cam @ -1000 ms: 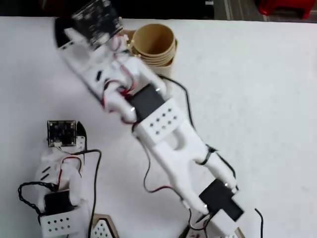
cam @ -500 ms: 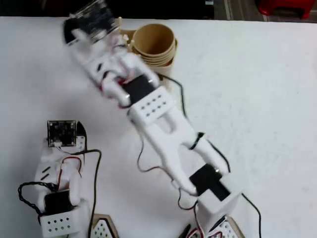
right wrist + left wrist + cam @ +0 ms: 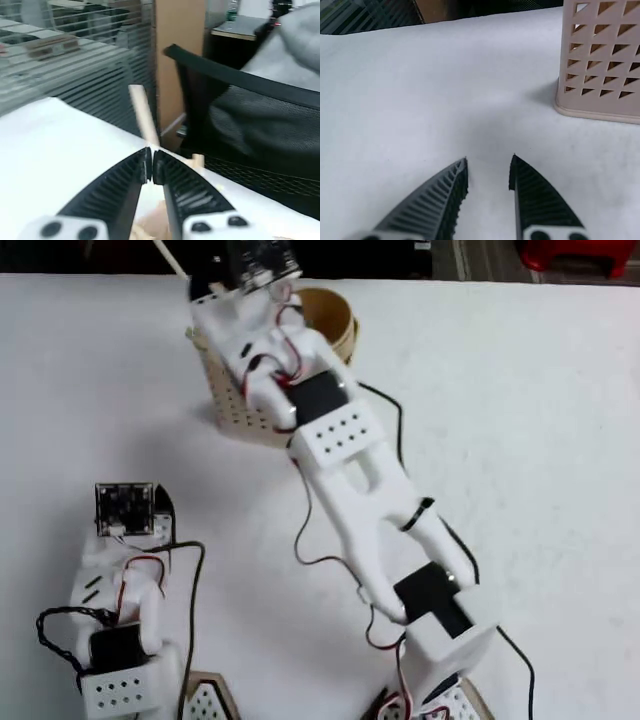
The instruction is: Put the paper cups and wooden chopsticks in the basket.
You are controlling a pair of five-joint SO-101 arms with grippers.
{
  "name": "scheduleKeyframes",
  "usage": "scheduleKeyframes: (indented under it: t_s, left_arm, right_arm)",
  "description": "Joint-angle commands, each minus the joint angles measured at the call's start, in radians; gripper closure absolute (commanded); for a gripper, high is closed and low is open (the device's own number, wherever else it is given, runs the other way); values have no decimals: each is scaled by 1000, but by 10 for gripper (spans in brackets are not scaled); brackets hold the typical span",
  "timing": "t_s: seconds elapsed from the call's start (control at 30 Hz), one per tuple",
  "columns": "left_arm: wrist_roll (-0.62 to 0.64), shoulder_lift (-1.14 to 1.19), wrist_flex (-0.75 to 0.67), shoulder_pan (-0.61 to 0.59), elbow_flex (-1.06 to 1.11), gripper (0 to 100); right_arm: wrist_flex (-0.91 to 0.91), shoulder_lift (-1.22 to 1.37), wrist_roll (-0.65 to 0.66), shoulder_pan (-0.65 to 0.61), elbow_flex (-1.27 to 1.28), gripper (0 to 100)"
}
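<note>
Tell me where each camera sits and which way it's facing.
High view: fixed above the table, looking down; shows the left arm, the right arm over the basket, and paper cups.
Left wrist view: on the left arm's wrist, low over the table, facing the basket's wall; its open left gripper shows.
Right wrist view: on the right arm's wrist, facing past the table's edge toward a chair; its right gripper is shut on a wooden chopstick.
Shared: high and left wrist views both show the basket.
</note>
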Motion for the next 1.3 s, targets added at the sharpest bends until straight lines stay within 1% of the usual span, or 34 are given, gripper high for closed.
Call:
scheduleKeyframes:
  t_s: [0.0, 0.13, 0.3, 0.37, 0.53, 0.73, 0.87, 1.17, 1.27]
  left_arm:
    - [-11, -15, 0, -8, -6, 854]
    - [-11, -15, 0, -8, -6, 854]
    - [-11, -15, 0, -8, -6, 854]
    - [-11, -15, 0, -8, -6, 854]
    - [-11, -15, 0, -8, -6, 854]
    - [-11, -15, 0, -7, -6, 854]
    - [-11, -15, 0, -7, -6, 854]
    - [-11, -15, 0, -4, -6, 854]
    - [-11, -15, 0, -2, -6, 854]
  right_arm:
    - [-99, -76, -5, -50, -41, 981]
    - [-228, -18, -5, -45, -41, 981]
    - [-223, 10, -11, -5, -34, 981]
    - [-160, -2, -11, 7, -38, 981]
    - [65, -59, -11, 10, -35, 981]
    - [191, -71, -11, 18, -37, 981]
    - [308, -111, -8, 13, -51, 981]
    - [731, -291, -2, 21, -49, 981]
    - [863, -335, -2, 44, -49, 981]
